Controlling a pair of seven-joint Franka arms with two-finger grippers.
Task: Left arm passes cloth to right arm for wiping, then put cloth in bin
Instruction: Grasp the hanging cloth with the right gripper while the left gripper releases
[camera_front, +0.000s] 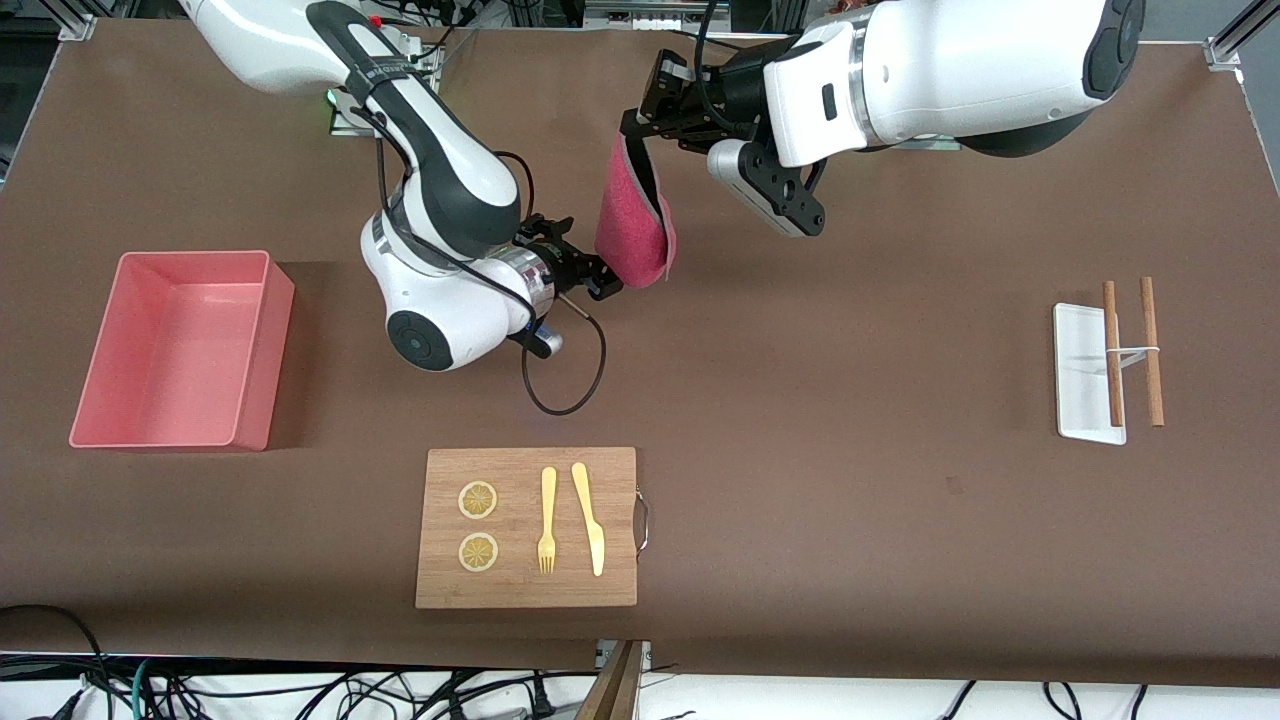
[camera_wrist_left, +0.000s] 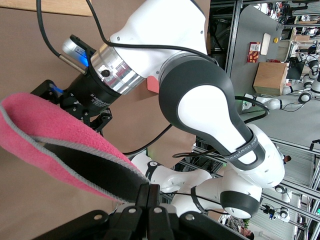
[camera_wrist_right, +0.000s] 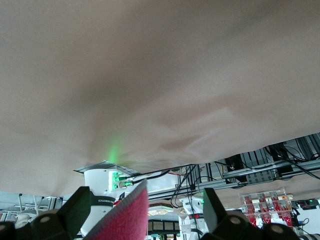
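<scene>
Bin sits toward the right arm's end of the table, nothing in it that you can see. White tray at the left arm's end has one of two brown sticks lying across it, the other just beside it, a thin white band around both. Board, nearer the front camera, carries two lemon slices, a fork and a knife. Your cloth hangs in the air over bare table between the two grippers, pink face out, grey edging showing. Left gripper is clamped shut on its top edge, fingers slanting sideways toward the right arm from a forearm that reaches in level from the left arm's base. Right gripper has its jaws spread wide with the cloth's lower edge between the fingers, nothing gripped. Right arm is bent at the elbow, wrist turned sideways toward the cloth.
</scene>
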